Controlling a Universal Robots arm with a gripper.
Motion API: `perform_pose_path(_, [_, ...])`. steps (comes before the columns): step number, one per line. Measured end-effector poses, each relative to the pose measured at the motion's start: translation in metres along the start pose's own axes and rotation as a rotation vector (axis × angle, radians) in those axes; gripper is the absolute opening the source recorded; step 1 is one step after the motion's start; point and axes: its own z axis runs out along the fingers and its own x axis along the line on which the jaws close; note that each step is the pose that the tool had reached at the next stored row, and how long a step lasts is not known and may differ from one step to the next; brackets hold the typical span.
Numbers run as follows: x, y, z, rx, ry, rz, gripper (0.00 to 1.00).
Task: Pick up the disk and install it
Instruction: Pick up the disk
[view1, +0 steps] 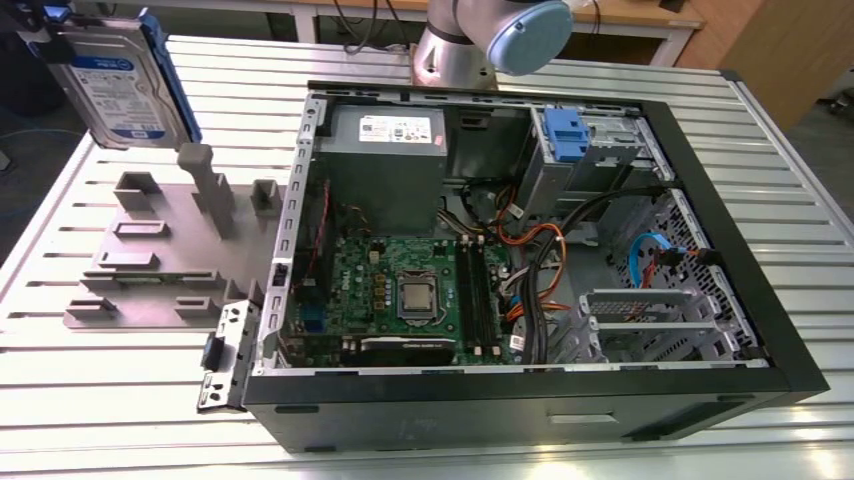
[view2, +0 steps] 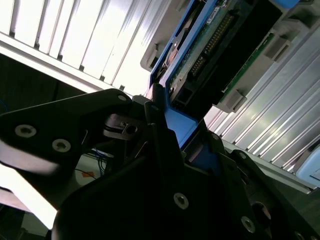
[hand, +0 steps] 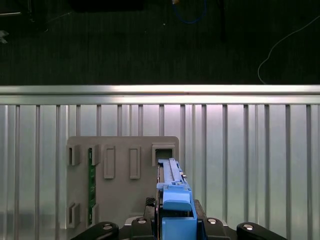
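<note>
The disk (view1: 123, 88), a silver drive with a white-and-blue label in a blue carrier frame, hangs upright in the air at the exterior view's far left, above the grey slotted fixture (view1: 160, 250). My gripper (hand: 172, 227) is shut on it, its dark fingers (hand: 140, 222) clamping the carrier's sides. In the first wrist view the disk (hand: 172, 195) is edge-on, just off an open slot of the fixture (hand: 122, 200). The second wrist view shows the disk's green circuit-board underside (view2: 210, 45) and blue frame between the fingers (view2: 160, 125).
An open computer case (view1: 761, 300) lies on the slatted metal table (view1: 80, 400), to the exterior view's right of the fixture. Inside are a grey power supply (view1: 384, 150), a motherboard (view1: 400, 290), cables and a drive bay with a blue carrier (view1: 567, 135). The arm's base (view1: 461, 50) stands behind the case.
</note>
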Motion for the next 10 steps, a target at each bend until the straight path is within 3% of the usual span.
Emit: perform_pose_path(10, [0.0,0.0,-0.0033,0.0,0.0,0.0,0.36])
